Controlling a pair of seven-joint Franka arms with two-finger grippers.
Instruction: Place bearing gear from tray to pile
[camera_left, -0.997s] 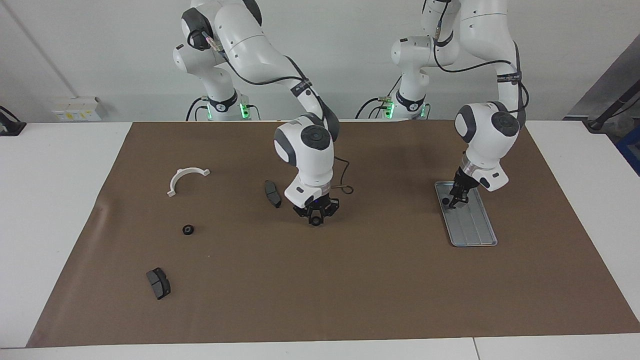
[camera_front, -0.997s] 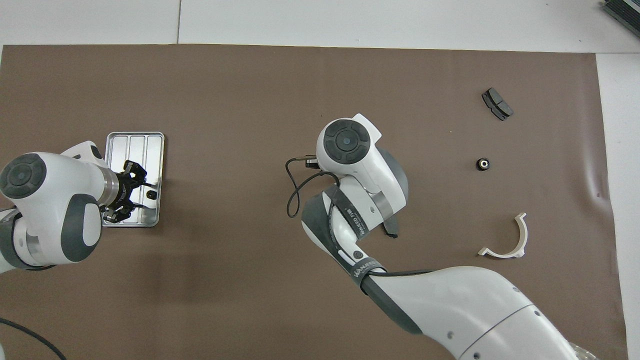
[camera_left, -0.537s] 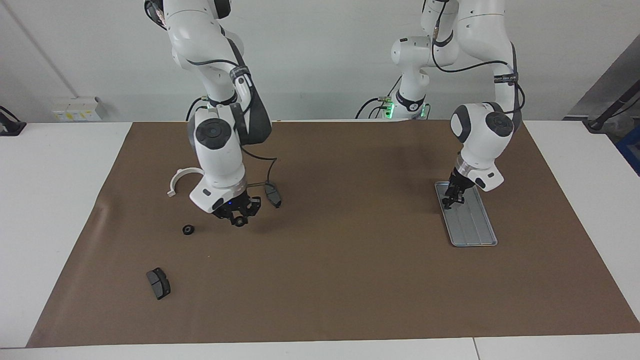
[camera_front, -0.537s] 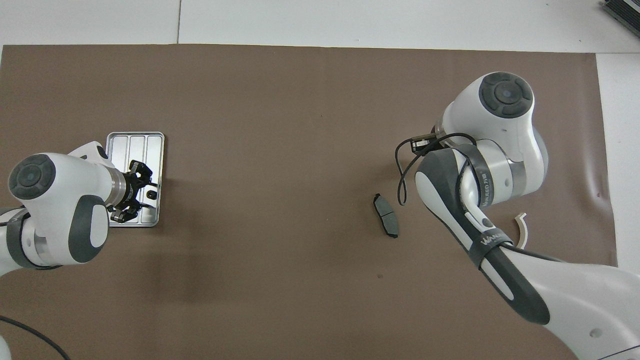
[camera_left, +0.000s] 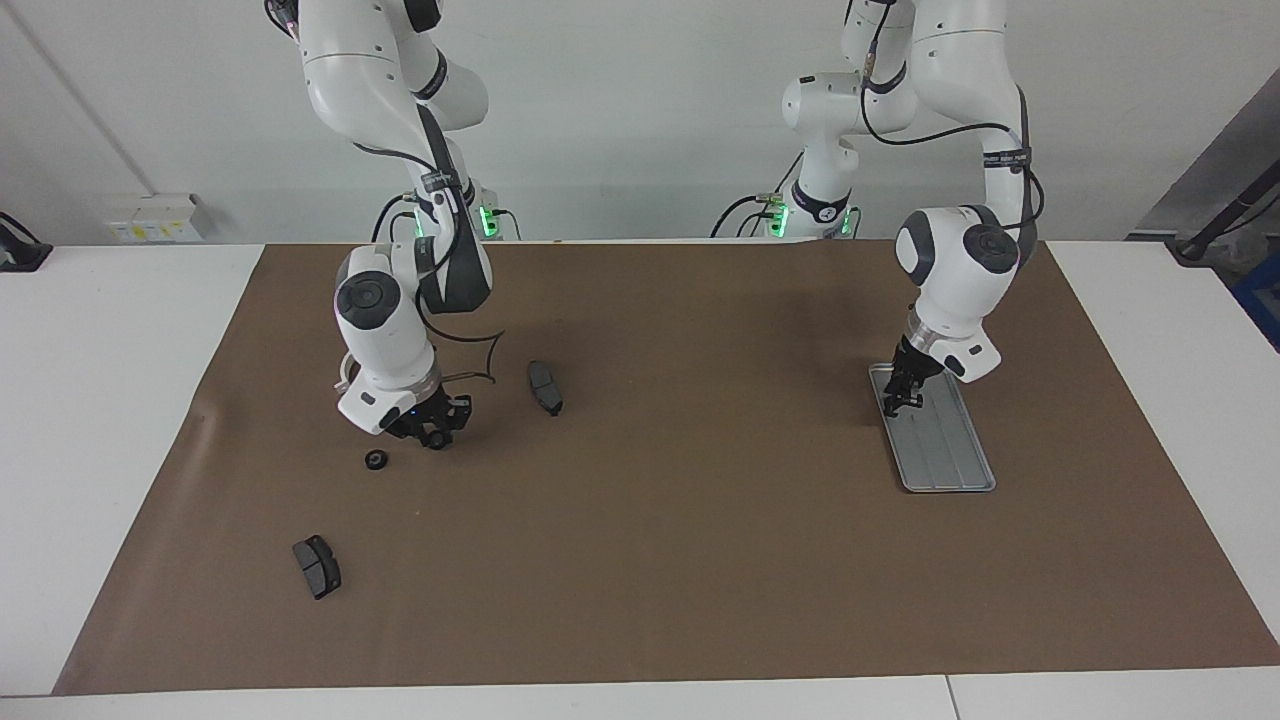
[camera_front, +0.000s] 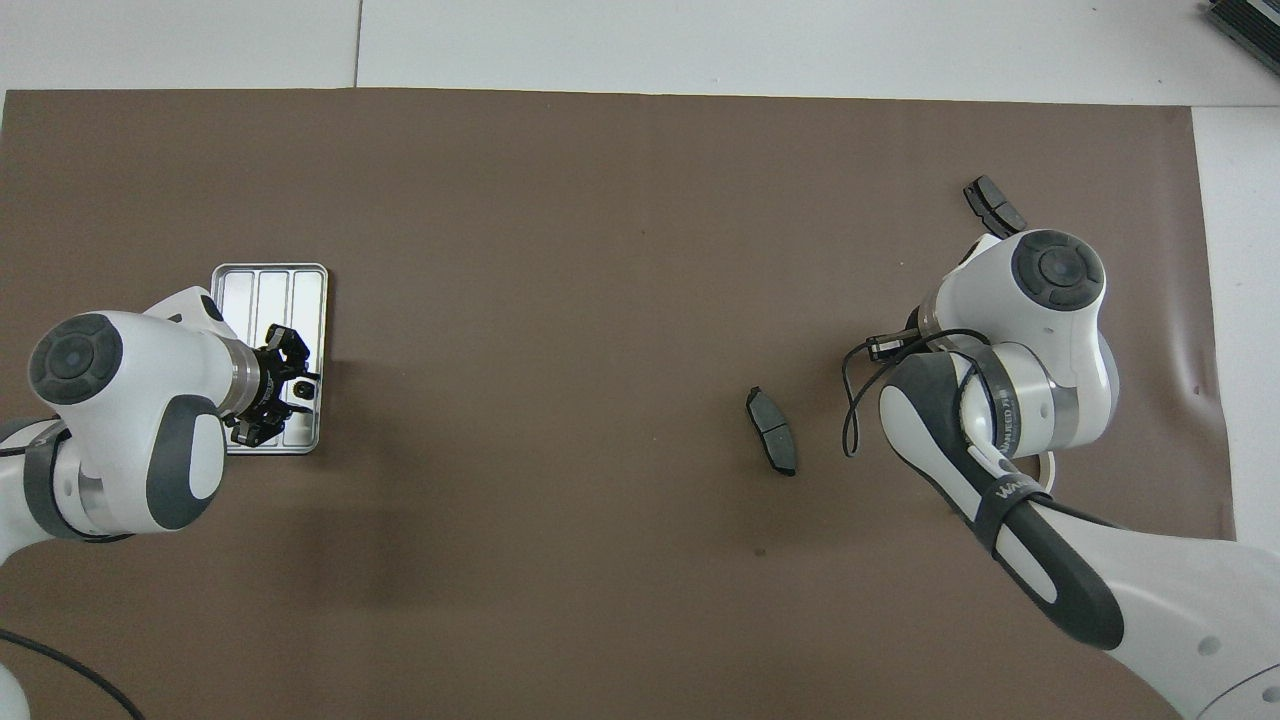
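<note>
Bearing gear (camera_left: 376, 460): one delivered, on mat between the brake pads (camera_left: 317, 566).
Right gripper (camera_left: 432, 434): low beside it, apparently clamped on second bearing gear (camera_left: 437, 438).
Left gripper (camera_left: 905, 400): over tray (camera_left: 950, 470), at third gear (camera_front: 303, 385); grip not discernible.
Two placements outstanding.

Robotics lab: two white Franka arms (camera_left: 400, 200) bolted at white table (camera_left: 100, 330), brown paper mat (camera_left: 700, 560) spread over it, plain white wall, cables, green status lights.

A brown mat (camera_left: 700, 560) covers the white table (camera_left: 110, 400), bearing the tray (camera_left: 950, 470), brake pads (camera_left: 317, 566) and a bearing (camera_left: 376, 460).
</note>
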